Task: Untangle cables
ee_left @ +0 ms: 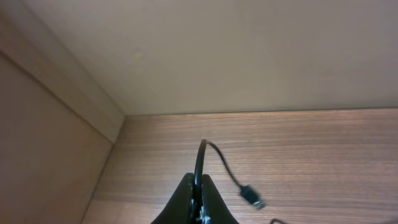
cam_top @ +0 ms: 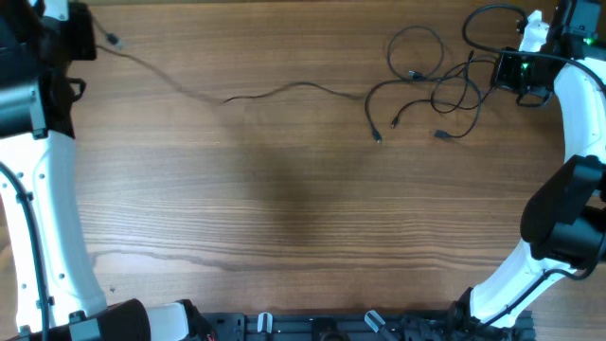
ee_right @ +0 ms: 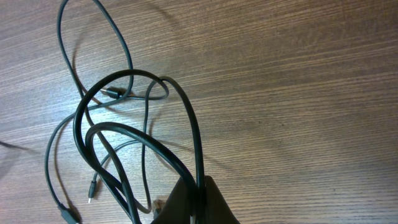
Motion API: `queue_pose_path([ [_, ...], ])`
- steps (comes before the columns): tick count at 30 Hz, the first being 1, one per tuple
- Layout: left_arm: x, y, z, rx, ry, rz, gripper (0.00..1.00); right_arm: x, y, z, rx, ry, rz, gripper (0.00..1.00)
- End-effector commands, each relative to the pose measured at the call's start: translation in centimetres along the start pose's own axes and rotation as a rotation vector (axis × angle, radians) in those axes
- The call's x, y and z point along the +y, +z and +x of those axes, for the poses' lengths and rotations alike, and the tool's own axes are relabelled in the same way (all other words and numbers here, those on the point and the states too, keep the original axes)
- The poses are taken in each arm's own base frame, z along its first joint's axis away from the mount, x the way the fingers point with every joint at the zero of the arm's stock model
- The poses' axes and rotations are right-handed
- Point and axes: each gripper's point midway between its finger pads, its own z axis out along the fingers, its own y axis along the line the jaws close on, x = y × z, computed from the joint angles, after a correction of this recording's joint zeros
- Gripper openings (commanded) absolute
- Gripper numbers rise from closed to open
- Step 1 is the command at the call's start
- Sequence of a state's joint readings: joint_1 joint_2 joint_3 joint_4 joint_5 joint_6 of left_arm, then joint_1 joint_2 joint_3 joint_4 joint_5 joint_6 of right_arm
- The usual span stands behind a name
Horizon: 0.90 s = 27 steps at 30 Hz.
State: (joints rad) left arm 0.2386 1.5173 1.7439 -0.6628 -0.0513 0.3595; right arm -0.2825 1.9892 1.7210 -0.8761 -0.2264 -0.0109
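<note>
Cables (cam_top: 431,90): mostly tangled in loops at far right of table (cam_top: 284,218), near right arm.
Left gripper (ee_left: 199,186): clenched on one cord (cam_top: 284,87) just short of its plug (ee_left: 252,195), held at far-left corner, probably to stretch that strand out of the knot.
Right gripper (ee_right: 200,188): pinched on several looped strands, likely anchoring the bundle against the pull.

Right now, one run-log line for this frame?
left gripper: shut on single cable | right gripper: shut on cable loops | tangle: by right arm, not cleared
</note>
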Motion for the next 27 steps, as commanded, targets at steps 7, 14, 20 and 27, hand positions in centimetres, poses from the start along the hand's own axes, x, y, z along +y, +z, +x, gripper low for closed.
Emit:
queue_pose_path([
  [7,-3.6,-1.7,-1.3,-0.051,-0.055,0.187,0.04,3.2,-0.6,0.0,-0.005,-0.024,-0.096,0.04],
  [14,-7.0,-2.3,-2.1,-0.067,-0.038,0.260,0.04,9.1,-0.1,1.0,0.020,-0.132,-0.208,0.04],
  [20,-10.6,-3.1,-2.9,-0.084,-0.001,0.334,0.04,16.0,0.5,3.0,0.056,-0.267,-0.270,0.04],
  [27,-14.0,-4.2,-3.5,-0.102,0.035,0.406,0.04,21.1,0.6,5.1,0.080,-0.347,-0.307,0.04],
])
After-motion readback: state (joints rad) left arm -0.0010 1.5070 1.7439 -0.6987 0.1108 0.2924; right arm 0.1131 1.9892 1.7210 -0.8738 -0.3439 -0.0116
